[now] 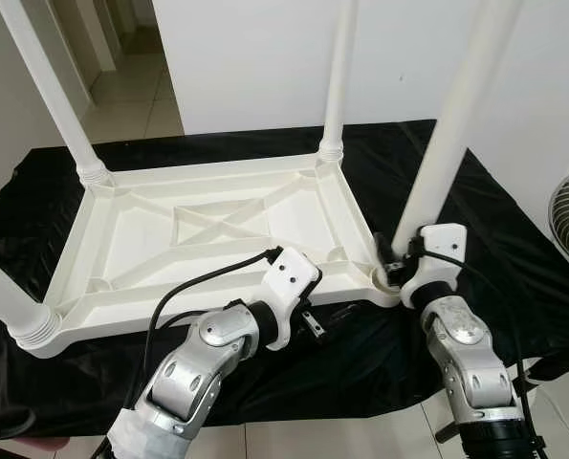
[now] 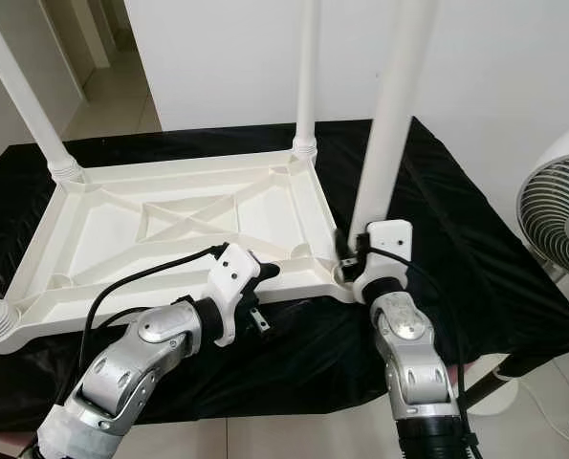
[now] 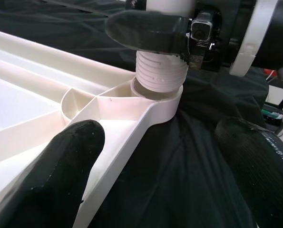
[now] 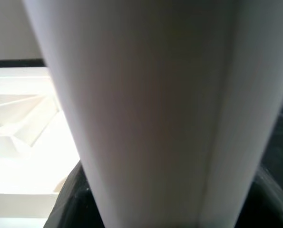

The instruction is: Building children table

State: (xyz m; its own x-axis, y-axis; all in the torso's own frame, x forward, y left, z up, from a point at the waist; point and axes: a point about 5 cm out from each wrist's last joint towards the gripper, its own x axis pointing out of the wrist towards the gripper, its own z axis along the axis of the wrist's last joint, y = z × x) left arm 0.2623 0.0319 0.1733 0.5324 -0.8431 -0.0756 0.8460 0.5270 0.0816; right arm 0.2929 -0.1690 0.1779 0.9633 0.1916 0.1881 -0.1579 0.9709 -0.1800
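A white plastic children's table (image 1: 131, 239) lies upside down on a black cloth (image 1: 514, 258). Three white legs stand up from its corners: far left (image 1: 50, 86), far right (image 1: 339, 76) and near left (image 1: 2, 296). The fourth leg (image 1: 451, 124) stands slightly tilted in the near right corner socket (image 3: 158, 95), its ribbed end (image 3: 161, 71) just above the socket rim. My right gripper (image 1: 391, 260) is shut on this leg low down, and the leg (image 4: 155, 109) looms close before its camera. My left gripper (image 3: 158, 137) is open, its fingers (image 3: 65, 175) straddling the table's front rim (image 1: 198, 320) beside that corner.
A white fan (image 2: 557, 215) stands on the floor at the right. The cloth's front edge (image 1: 341, 406) runs just before my arms, with tiled floor below. A white wall (image 1: 265, 57) rises behind the table, and a doorway (image 1: 121, 67) opens at far left.
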